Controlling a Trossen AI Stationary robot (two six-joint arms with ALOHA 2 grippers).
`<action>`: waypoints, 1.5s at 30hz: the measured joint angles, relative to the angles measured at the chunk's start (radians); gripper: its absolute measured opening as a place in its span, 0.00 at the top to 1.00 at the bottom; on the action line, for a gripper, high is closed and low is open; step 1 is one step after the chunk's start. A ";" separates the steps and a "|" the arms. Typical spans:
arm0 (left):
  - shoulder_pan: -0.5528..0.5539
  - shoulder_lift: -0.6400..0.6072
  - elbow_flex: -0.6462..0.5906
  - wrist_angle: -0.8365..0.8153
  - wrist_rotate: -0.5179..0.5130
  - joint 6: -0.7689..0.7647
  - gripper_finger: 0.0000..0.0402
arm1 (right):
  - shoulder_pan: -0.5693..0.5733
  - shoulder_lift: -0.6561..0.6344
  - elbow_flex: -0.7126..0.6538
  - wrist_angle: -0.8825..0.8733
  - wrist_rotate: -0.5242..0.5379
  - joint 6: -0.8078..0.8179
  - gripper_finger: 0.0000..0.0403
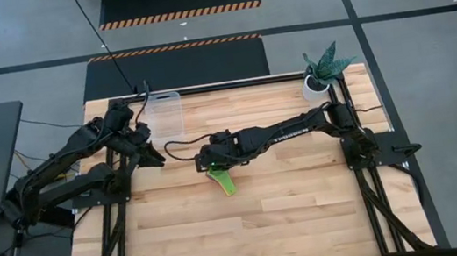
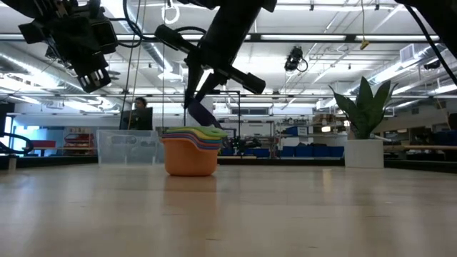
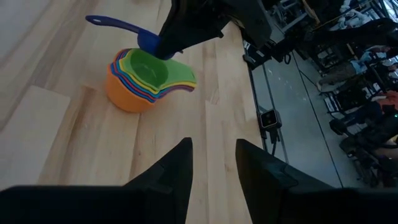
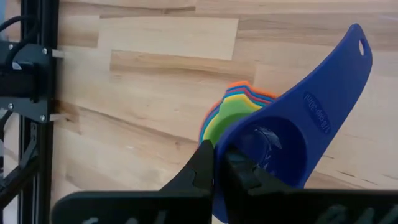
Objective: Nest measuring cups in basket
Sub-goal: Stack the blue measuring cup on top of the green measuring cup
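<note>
Several nested measuring cups form a stack [image 3: 146, 78] [image 2: 190, 151] with an orange cup lowest, resting by its base on the wooden table; the green top cup's handle [image 1: 225, 182] sticks out toward the near edge. My right gripper [image 4: 217, 165] [image 2: 196, 100] hovers just above the stack, shut on a dark blue measuring cup [image 4: 298, 124] [image 3: 124, 28]. My left gripper [image 3: 213, 158] [image 1: 154, 154] is open and empty, raised to the left of the stack. The clear basket [image 1: 166, 114] [image 2: 128, 146] stands near the far edge. My right gripper pinches the dark blue cup's bowl wall at the rim [image 4: 219, 148], opposite the handle, with one finger [image 4: 245, 171] inside the bowl and the other outside. It comes from above, slanting down. The cup is lifted clear over the stack, tilted, its handle [image 3: 99, 20] pointing away.
A potted plant [image 1: 324, 71] [image 2: 364, 135] stands at the table's far right corner. A black cable [image 1: 179, 143] loops through the air above the table from the right arm's wrist. Bare wood stretches across the near half of the table [image 1: 293, 217].
</note>
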 joint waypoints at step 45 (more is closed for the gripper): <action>-0.007 0.000 0.000 -0.017 -0.001 -0.002 0.68 | -0.087 0.000 0.000 -0.069 -0.035 -0.414 0.99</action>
